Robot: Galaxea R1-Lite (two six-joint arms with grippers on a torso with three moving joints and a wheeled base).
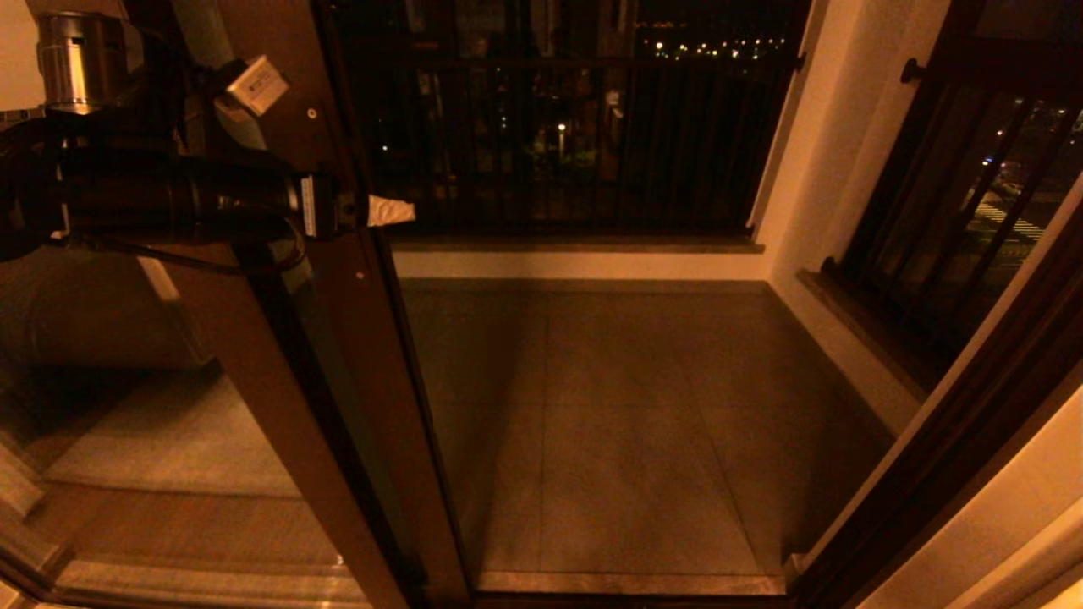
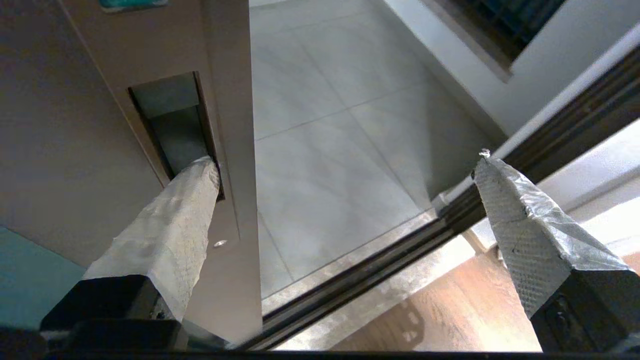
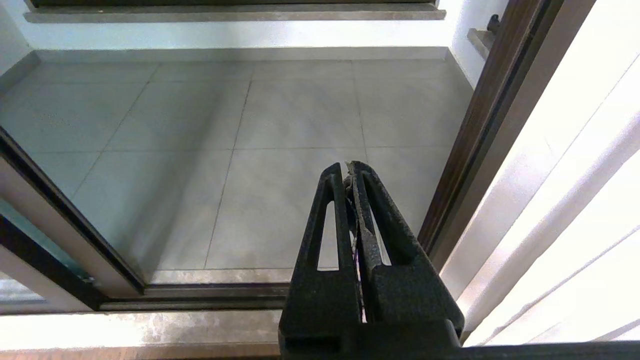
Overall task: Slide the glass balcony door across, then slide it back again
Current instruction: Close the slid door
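Night scene, dim amber light. Glass balcony door (image 1: pixel 338 381) stands at left of the opening, its dark brown stile running from top centre-left down to the floor track. Left arm reaches level across the stile; left gripper (image 1: pixel 372 211) shows one pale taped fingertip (image 1: pixel 391 211) past the stile's edge. Tiled balcony floor (image 1: pixel 626 423) beyond. Black railing (image 1: pixel 558 144) behind; city lights far off.

glass balcony door (image 1: pixel 279 364): tall reflective pane in a dark brown frame, upright, positioned at the left side of the opening, leaving the doorway open to its right. vertical stile (image 2: pixel 225 100) carries a narrow recessed handle slot (image 2: pixel 172 125) and small screws.
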